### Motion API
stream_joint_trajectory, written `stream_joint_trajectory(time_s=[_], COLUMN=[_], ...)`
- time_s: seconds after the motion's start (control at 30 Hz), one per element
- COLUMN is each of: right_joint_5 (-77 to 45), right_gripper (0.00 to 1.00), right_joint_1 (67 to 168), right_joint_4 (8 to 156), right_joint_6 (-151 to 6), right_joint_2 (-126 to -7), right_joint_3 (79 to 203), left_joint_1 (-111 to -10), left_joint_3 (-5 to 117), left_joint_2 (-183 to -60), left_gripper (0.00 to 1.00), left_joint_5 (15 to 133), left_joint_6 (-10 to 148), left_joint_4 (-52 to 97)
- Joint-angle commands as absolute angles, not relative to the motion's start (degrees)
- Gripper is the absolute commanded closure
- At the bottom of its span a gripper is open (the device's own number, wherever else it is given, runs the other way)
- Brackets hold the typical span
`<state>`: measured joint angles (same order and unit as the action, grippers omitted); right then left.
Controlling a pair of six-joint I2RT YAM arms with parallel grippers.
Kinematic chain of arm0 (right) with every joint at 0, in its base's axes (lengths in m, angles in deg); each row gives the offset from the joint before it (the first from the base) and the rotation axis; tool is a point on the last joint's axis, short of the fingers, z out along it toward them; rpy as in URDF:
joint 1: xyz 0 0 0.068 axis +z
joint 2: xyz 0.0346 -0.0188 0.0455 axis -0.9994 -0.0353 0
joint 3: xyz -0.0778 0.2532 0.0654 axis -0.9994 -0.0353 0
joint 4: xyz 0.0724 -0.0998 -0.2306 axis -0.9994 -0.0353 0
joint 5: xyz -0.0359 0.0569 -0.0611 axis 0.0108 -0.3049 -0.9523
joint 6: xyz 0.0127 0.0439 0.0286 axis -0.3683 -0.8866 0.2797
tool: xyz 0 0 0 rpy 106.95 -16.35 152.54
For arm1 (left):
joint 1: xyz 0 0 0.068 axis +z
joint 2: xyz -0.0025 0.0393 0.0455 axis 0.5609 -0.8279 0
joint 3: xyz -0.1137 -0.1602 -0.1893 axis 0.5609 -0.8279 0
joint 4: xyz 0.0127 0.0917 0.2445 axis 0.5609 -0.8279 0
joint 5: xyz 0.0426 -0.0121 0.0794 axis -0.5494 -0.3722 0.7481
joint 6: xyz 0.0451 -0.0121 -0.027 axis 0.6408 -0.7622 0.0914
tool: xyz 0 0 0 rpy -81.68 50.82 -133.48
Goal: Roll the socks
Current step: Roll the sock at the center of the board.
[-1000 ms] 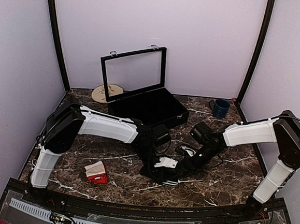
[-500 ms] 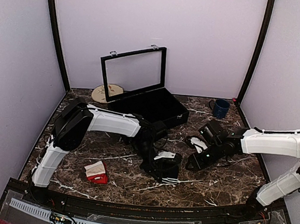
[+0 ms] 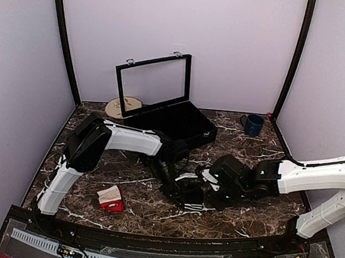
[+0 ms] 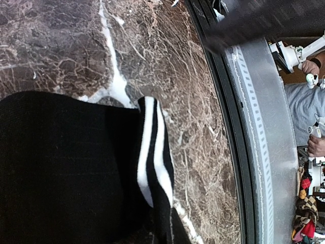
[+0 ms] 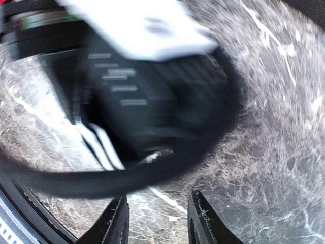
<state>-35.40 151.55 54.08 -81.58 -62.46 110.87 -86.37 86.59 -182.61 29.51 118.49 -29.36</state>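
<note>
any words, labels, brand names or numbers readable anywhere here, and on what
No text can be read in any view.
Dark marks on the round tan disc behind the open black hinged case: too small to read.
Pale dashes on the blurred black shape in the right wrist view: too blurred to read.
</note>
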Motion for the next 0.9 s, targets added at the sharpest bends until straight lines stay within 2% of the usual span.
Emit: stream_joint_trajectory(time_s=[0.0, 0.3, 0.87], right_joint_5=[-42.8, -42.7, -43.7], right_gripper=[0.62, 0.62, 0.61], right_joint_1=[157.3, 164.3, 163.3], right_joint_4=[54.0, 53.7, 57.8], right_joint_6=[-79.6, -74.6, -65.0], right_joint_2=[-64.3, -71.1, -81.5], right_joint_3=[113.9, 117.3, 120.0], left_joint_1=[-85.8, -84.8, -84.3], left_joint_3=[88.3, 88.6, 87.8], left_joint_2=[-183.3, -183.5, -183.9], left_gripper=[1.00, 1.00, 1.00], left_joint_5=[27.0, 25.4, 23.8], left_joint_6=[118.4, 118.7, 119.5], left_joint_4=[-32.6, -33.7, -34.4])
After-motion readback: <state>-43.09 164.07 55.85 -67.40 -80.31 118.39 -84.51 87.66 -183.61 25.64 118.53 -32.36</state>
